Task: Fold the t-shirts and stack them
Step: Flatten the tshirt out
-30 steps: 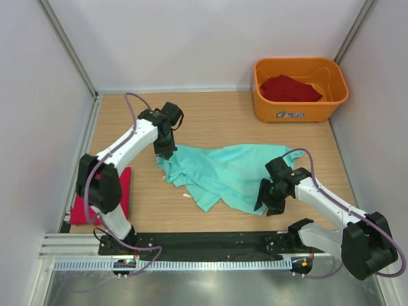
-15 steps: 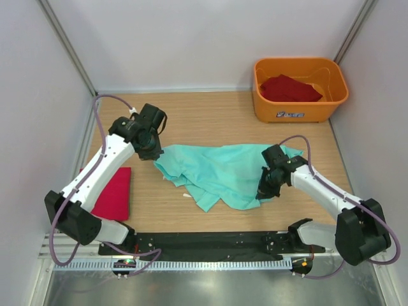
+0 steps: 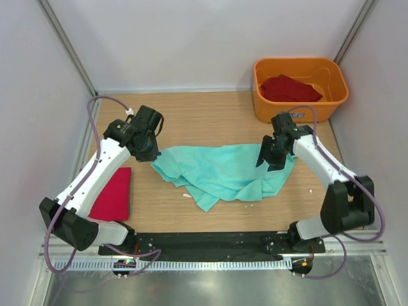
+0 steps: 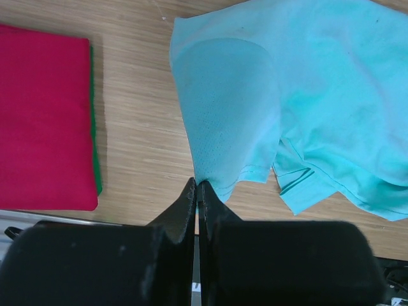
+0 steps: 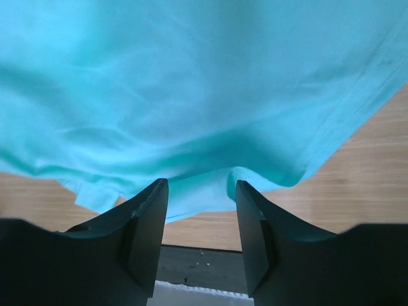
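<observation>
A mint-green t-shirt (image 3: 220,169) lies crumpled and partly spread in the middle of the table. My left gripper (image 3: 152,155) is shut on its left edge; in the left wrist view the fingertips (image 4: 197,186) pinch a corner of the mint cloth (image 4: 306,83). My right gripper (image 3: 270,162) hovers over the shirt's right edge. Its jaws (image 5: 199,186) stand wide apart and the mint cloth (image 5: 191,76) lies just beyond them, not pinched. A folded deep red t-shirt (image 3: 112,194) lies at the left, also in the left wrist view (image 4: 44,115). Another red t-shirt (image 3: 290,88) sits in the tub.
An orange plastic tub (image 3: 299,112) stands at the far right corner. A green edge (image 4: 95,140) shows under the folded red shirt. White walls close the left, right and far sides. A black rail (image 3: 204,242) runs along the near edge.
My right gripper has moved from the near right toward the far right, but the shirt's right side has not spread out with it. My left gripper has pulled the left edge slightly leftward.
</observation>
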You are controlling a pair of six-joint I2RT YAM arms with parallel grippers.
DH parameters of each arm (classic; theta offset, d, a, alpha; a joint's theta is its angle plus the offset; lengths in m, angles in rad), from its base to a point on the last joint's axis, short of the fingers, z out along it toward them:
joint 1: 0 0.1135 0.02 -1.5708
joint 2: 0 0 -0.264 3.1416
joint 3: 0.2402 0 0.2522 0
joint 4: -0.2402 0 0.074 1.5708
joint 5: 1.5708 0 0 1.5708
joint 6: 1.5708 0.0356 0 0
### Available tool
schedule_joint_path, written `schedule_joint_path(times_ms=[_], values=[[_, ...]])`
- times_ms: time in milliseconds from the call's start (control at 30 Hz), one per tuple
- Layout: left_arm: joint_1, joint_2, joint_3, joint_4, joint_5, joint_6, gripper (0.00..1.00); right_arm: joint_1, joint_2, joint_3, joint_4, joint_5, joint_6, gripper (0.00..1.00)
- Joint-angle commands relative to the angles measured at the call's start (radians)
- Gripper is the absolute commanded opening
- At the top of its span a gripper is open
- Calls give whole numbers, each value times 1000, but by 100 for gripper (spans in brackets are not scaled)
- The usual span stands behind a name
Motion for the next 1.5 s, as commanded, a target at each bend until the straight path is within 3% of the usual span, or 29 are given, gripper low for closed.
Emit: schedule_joint_path(times_ms=[0,200,533,833,1167,1467], values=[[1,-14,0,18,4,26,0,18,-162,-77,-47,-98,13,51],[1,26,37,15,37,46,0,87,-289,-248,-39,-94,76,31],[3,41,35,20,64,60,0,101,-478,-430,-62,-143,178,34],[3,66,52,15,97,65,0,101,-494,-596,171,-149,330,50],[3,69,63,5,96,77,0,101,-564,-665,240,-11,447,53],[7,69,57,8,102,86,0,100,-540,-714,323,7,511,49]])
